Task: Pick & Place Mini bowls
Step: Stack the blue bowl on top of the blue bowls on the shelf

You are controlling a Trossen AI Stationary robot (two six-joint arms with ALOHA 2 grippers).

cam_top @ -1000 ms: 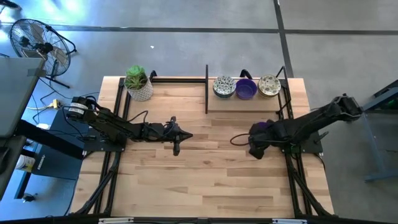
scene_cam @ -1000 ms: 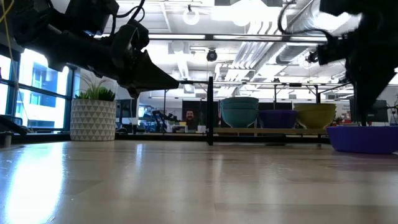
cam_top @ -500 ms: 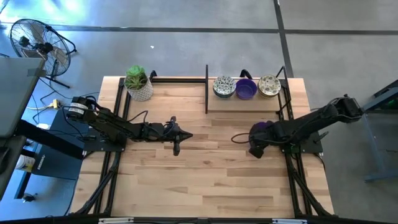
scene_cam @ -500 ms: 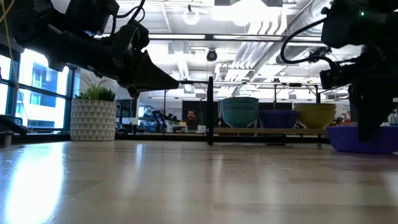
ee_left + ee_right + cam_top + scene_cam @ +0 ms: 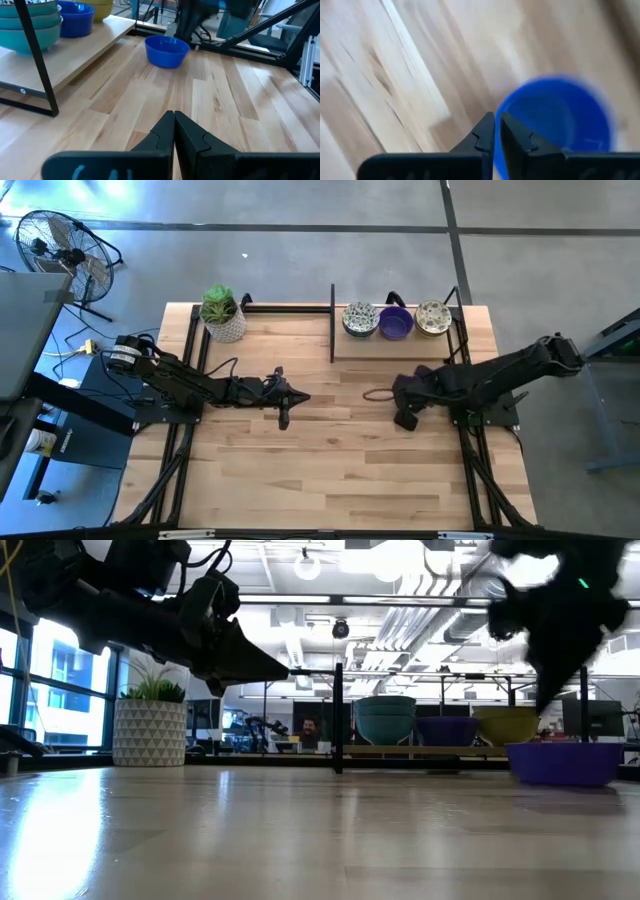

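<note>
A glossy purple mini bowl (image 5: 563,762) stands upright on its base on the table's right half; it shows blue in the left wrist view (image 5: 166,50). In the high view my right arm covers it. My right gripper (image 5: 404,417) is shut, and its tips (image 5: 495,122) stand right at the bowl's rim. More mini bowls stand on a low shelf (image 5: 395,345) at the far right: a speckled cream stack (image 5: 360,320), a purple one (image 5: 396,323) and another speckled stack (image 5: 432,318). My left gripper (image 5: 284,418) is shut and empty over the table's middle. My right gripper's shut fingers point down at the near part of the purple bowl's rim (image 5: 506,107). I cannot tell whether they touch it. The bowl sits upright on the table.
A white pot with a green plant (image 5: 224,315) stands at the far left corner. A black upright post (image 5: 332,320) bounds the shelf's left end. Bare wooden tabletop (image 5: 330,470) lies toward the near edge.
My right gripper has moved toward the table's left edge, closing. The purple bowl has slid a little along the table the same way and stays upright.
</note>
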